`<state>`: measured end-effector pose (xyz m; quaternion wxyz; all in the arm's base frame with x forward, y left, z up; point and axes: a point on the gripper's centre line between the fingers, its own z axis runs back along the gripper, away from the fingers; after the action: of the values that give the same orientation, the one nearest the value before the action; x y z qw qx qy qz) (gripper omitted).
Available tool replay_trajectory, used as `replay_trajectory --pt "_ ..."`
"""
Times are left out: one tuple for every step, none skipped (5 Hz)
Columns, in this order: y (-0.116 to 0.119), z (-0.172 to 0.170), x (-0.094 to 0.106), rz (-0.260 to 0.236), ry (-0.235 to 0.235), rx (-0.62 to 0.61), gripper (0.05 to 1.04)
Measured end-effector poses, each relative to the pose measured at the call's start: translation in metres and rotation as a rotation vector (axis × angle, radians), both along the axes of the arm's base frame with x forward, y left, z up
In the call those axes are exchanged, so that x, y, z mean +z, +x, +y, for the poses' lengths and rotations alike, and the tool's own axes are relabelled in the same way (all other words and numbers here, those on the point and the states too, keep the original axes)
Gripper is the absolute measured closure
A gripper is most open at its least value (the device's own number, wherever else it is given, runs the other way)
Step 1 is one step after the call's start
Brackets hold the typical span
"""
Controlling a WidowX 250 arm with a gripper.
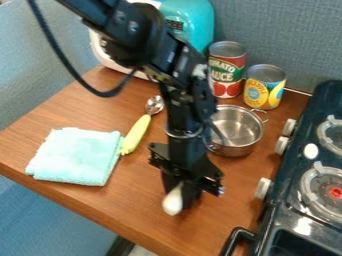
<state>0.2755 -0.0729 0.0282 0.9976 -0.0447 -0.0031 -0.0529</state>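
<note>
At six o'clock, you see the white object [173,201] partly hidden at the gripper [182,199], while the arm [184,107] hides the metal pot's [244,127] nine-o'clock side and the picture's edges crop the turquoise appliance [196,17] at twelve and stove [289,172] at four.

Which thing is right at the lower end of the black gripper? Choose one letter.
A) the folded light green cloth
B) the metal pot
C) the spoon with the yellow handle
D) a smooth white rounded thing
D: the white rounded thing is at the lower end of the gripper, while the spoon lies by the cloth and the pot stands near two cans.
</note>
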Motion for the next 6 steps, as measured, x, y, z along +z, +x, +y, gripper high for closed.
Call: replay_trajectory --pt "0.006 -0.011 -0.004 0.001 0.0 -0.004 0.761" --pt "0.005 -0.013 -0.006 0.001 0.013 0.008 0.703" --pt "0.004 -0.014 -0.013 0.043 0.009 0.04 0.416" --pt "0.001 -0.013 -0.012 0.042 -0.015 0.064 0.155" --pt "-0.004 -0.006 -0.007 0.029 -0.022 0.103 0.079" --pt "-0.009 0.006 0.021 -0.048 -0.096 0.143 0.082"
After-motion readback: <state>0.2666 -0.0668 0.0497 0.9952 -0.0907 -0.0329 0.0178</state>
